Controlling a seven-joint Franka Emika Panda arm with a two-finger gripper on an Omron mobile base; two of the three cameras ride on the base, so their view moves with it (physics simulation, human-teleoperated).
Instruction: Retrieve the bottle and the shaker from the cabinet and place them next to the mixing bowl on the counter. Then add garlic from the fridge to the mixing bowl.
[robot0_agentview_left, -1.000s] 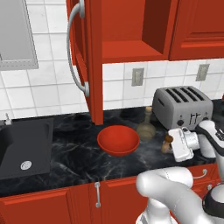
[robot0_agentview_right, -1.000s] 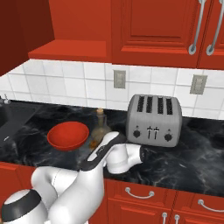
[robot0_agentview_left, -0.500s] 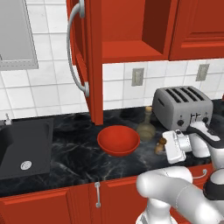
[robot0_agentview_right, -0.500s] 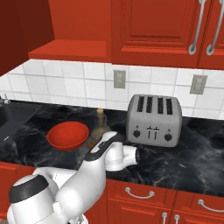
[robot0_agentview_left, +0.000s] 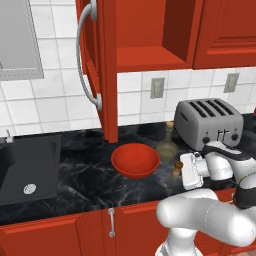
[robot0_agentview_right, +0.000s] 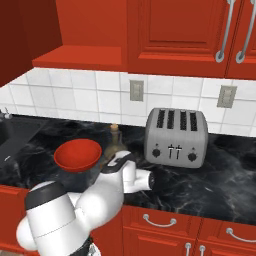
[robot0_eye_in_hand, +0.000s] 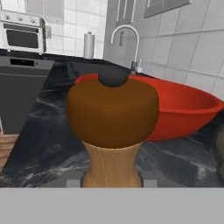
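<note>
The shaker (robot0_eye_in_hand: 112, 127), a wooden mill with a brown domed head and a black knob, fills the middle of the hand view with my gripper (robot0_eye_in_hand: 112, 183) shut on its pale stem. From the left base view the shaker (robot0_agentview_left: 177, 168) is upright low over the counter (robot0_agentview_left: 85, 175), just right of the red mixing bowl (robot0_agentview_left: 135, 160), with my gripper (robot0_agentview_left: 186, 170) on it from the right. Its foot is hidden, so I cannot tell whether it touches the counter. The olive-brown bottle (robot0_agentview_left: 167, 142) stands behind, between bowl and toaster. The cabinet (robot0_agentview_left: 145, 30) hangs open above.
A silver toaster (robot0_agentview_left: 210, 122) stands right of the bottle, close behind my hand. The open cabinet door (robot0_agentview_left: 97, 70) juts out above the bowl's left side. A black sink (robot0_agentview_left: 27, 165) lies at the far left, with its faucet (robot0_eye_in_hand: 127, 39) beyond the bowl.
My hand has carried the shaker a little to the left and lower, closer to the bowl. Bowl, bottle and toaster have stayed put.
</note>
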